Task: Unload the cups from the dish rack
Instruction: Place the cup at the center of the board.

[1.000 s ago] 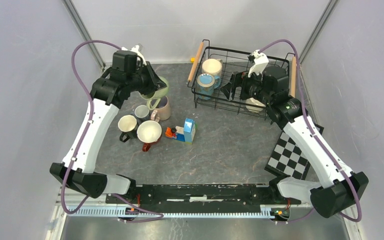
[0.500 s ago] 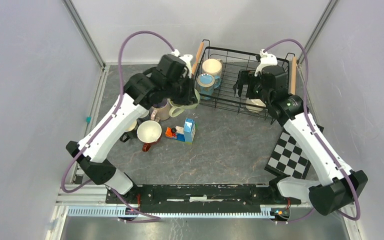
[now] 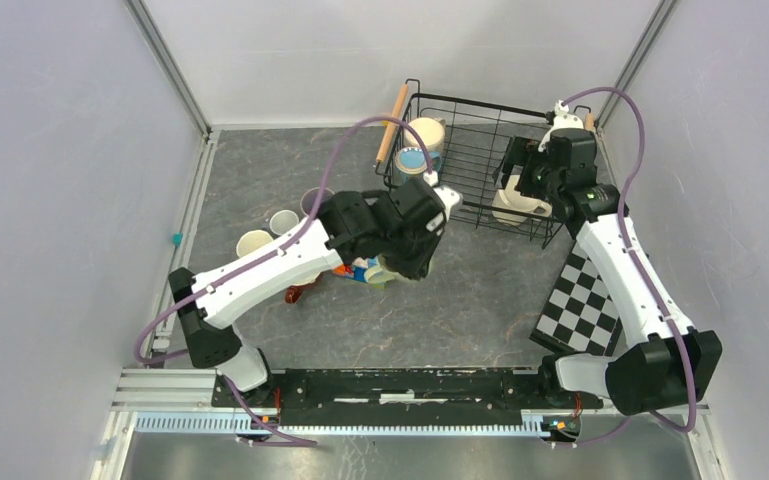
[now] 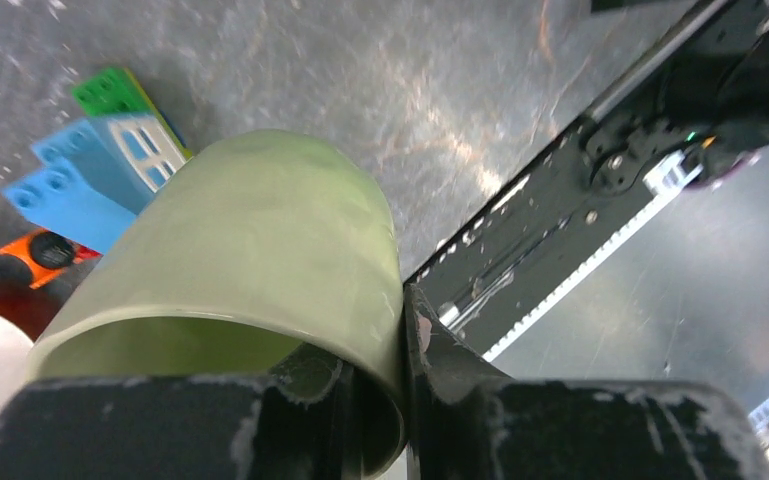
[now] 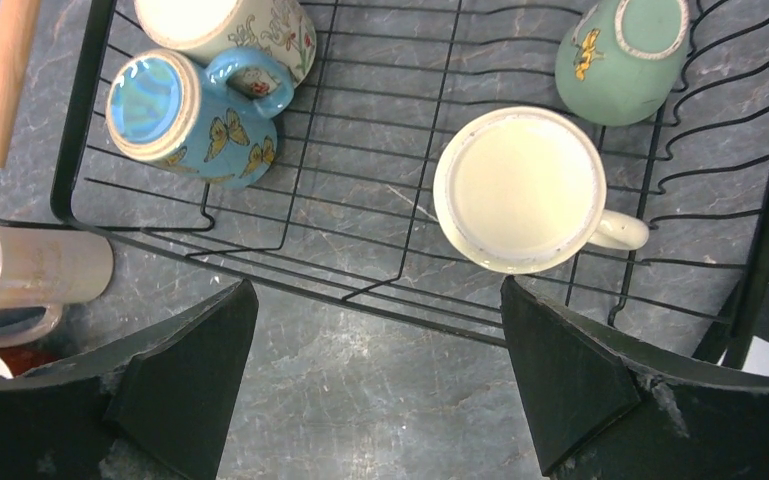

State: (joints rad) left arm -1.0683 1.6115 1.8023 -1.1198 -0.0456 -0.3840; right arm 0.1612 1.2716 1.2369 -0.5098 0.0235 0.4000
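Note:
My left gripper (image 4: 385, 390) is shut on the rim of a pale green mug (image 4: 260, 240), one finger inside and one outside. It holds the mug above the table's middle (image 3: 385, 273), next to the toy blocks. My right gripper (image 5: 380, 380) is open and empty, hovering over the near right part of the black wire dish rack (image 5: 80, 130), just short of a cream mug (image 5: 518, 190). The rack also holds a blue butterfly mug (image 5: 180, 110), a cream floral mug (image 5: 230, 25) and a teal mug (image 5: 625, 55).
Several mugs stand on the table at the left (image 3: 255, 243), a pink-beige one (image 5: 30, 270) closest to the rack. A blue-and-orange toy block cluster (image 4: 90, 170) lies under my left arm. A checkerboard (image 3: 580, 310) lies at the right.
My left arm has swung the pale green mug from over the mug group at the left to the table's middle. My right gripper has shifted right and down over the rack.

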